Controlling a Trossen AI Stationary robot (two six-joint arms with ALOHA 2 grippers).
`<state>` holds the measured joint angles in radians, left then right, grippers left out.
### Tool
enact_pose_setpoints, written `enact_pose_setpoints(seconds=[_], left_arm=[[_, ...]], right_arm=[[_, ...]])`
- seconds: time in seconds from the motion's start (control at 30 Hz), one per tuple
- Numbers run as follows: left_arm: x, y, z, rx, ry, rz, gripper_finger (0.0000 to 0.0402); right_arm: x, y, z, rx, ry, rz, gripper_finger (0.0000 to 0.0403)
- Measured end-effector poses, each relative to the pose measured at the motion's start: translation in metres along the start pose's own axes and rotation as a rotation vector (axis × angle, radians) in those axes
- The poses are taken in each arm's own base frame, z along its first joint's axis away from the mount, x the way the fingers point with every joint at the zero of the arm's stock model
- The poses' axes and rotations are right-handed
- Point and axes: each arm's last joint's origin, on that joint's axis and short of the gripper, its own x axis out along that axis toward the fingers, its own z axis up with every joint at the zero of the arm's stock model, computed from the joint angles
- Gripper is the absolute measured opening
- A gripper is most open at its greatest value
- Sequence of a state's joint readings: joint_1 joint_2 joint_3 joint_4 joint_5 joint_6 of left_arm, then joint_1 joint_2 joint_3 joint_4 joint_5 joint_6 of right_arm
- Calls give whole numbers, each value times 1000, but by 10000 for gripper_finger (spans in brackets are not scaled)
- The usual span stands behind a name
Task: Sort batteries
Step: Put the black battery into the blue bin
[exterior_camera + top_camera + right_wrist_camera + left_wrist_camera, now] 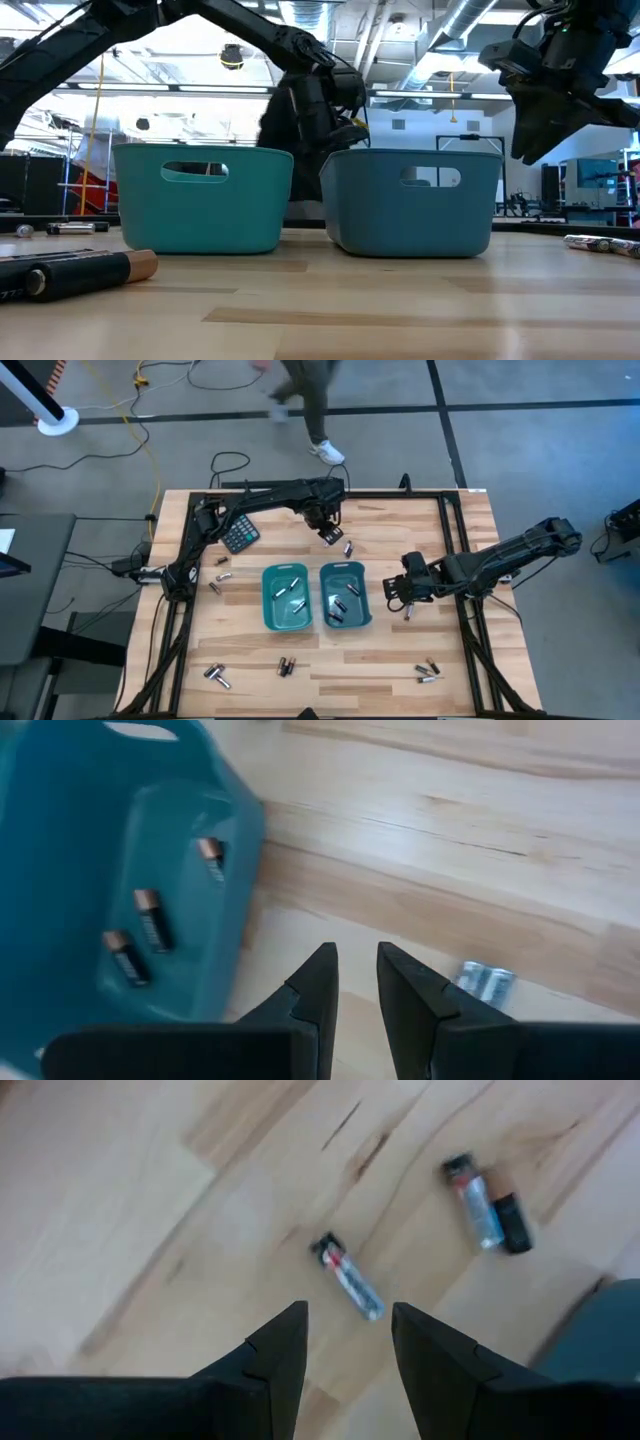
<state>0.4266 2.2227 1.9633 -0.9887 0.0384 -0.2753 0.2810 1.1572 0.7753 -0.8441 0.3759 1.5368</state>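
Left hand (347,1342) hovering empty, fingers parted, over a silvery battery (347,1276) at the table's (400,660) 12 o'clock. Right hand (356,982) at 3 o'clock, narrowly parted, empty, beside the right teal bin (345,596) holding dark batteries (140,932).

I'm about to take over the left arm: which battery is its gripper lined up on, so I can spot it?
Start at the right teal bin and go to the table's far side, where the left gripper hovers. The silvery battery before its open fingers lies alone; its neighbours beyond are a touching pair.
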Motion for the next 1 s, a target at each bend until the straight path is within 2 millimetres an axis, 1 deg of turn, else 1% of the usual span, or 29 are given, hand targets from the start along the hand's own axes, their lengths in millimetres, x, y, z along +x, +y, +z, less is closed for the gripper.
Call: enact_pose_setpoints(seconds=[0.1,0.2,0.33,0.4,0.5,0.63,0.8,1.0], left_arm=[[0,-9,-3,-32,4,-5,141],[1,-24,-6,-65,-7,-19,141],[1,-42,-7,-107,-64,-4,141],[2,-46,-7,-148,-89,-2,141],[2,-44,-3,-220,-128,4,141],[2,-38,-1,-301,-137,15,141],[3,-36,0,-351,-158,45,141],[5,-31,-2,-406,-139,66,141]], right_arm=[[-2,-6,1,-32,2,-52,92],[-9,-15,5,-81,8,-73,92],[-26,-27,13,-114,5,-23,92],[-35,-32,17,-134,-3,24,92],[-47,-39,21,-178,-19,88,92],[-55,-47,24,-232,-29,121,92],[-57,-53,24,-292,-25,99,92],[-57,-53,23,-395,-24,103,92]])
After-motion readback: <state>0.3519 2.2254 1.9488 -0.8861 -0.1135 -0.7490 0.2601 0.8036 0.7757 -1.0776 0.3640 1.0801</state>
